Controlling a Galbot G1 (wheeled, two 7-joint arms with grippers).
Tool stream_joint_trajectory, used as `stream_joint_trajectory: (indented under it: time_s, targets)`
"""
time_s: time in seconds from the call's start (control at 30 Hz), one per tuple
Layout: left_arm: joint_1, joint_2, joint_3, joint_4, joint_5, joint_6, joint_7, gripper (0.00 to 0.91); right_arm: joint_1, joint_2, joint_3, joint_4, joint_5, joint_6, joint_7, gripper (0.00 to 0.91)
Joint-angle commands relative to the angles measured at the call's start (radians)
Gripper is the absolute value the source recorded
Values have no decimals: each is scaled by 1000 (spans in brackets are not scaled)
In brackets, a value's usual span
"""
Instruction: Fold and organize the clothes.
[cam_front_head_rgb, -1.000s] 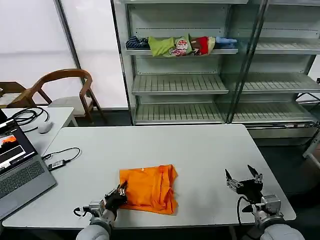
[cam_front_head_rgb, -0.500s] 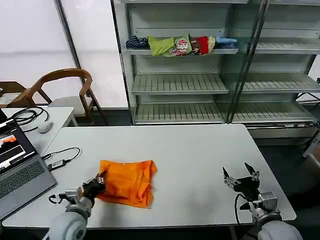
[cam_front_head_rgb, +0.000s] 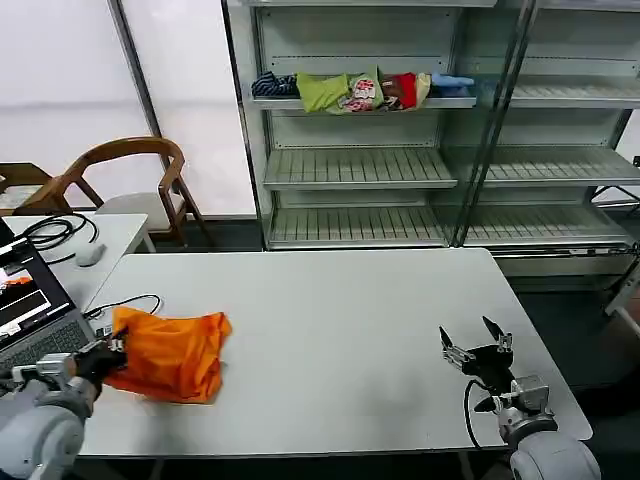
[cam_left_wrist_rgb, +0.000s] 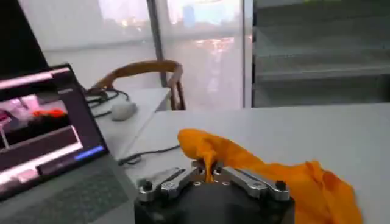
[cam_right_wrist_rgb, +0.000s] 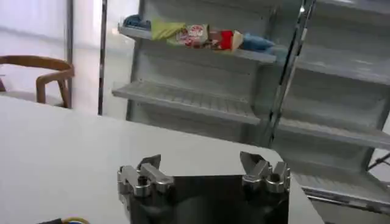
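Left hand (cam_front_head_rgb: 108, 352) pinches the bunched orange T-shirt (cam_front_head_rgb: 172, 353), its length lying across the table (cam_front_head_rgb: 340, 320); right hand (cam_front_head_rgb: 476, 352) open, empty.

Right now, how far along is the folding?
Done: the orange T-shirt is bunched into a rough fold. In hand: the left claw grips its edge near the laptop. Left: tidy placement. The right claw waits open over the table.

One of nearly everything, two grippers.
One orange T-shirt (cam_front_head_rgb: 170, 353), one laptop (cam_front_head_rgb: 28, 312), two wooden chairs (cam_front_head_rgb: 125, 180), one mouse (cam_front_head_rgb: 90, 255), one heap of clothes (cam_front_head_rgb: 350, 91) on the shelf, two grippers: left (cam_front_head_rgb: 108, 352), right (cam_front_head_rgb: 475, 348).
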Motion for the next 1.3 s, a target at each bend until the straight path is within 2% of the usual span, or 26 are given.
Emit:
stream_joint_trajectory:
  time_s: [0.03,0.13,0.23,0.3,0.37,0.47,0.53,0.67,0.83,0.97,1.3]
  targets:
    - [96,217,-267,-49,-1,93,97,20,10,2,-5,-5,-1,4,-2,907]
    - [124,213,-258,-89,-1,92,94,20,4,8,-3,-8,-2,9,-3,907]
    - [117,129,-160,-193,26,91,46,20,-6,11,4,-9,-4,11,-3,907]
    - [112,80,-31,-277,45,91,-13,20,-14,9,12,-7,-6,11,-3,907]
    - [100,-52,151,-363,172,75,-80,20,-21,5,25,-5,-5,8,-2,907]
    - [54,-155,376,-412,285,27,-141,20,-35,0,44,0,-5,6,-1,907]
    - [23,-205,505,-422,351,10,-145,30,-47,-4,57,10,-4,2,0,907]
    - [-38,-268,665,-407,407,-12,-146,30,-76,-9,85,19,-4,1,0,907]
    - [-55,-319,785,-305,538,-72,-154,30,-89,-11,99,20,-4,2,0,907]
    - [-125,-389,801,-201,565,-96,-171,30,-80,-22,101,24,-1,-1,2,907]
    - [-280,-492,818,-35,557,-89,-182,30,-36,-54,106,17,8,-7,5,907]
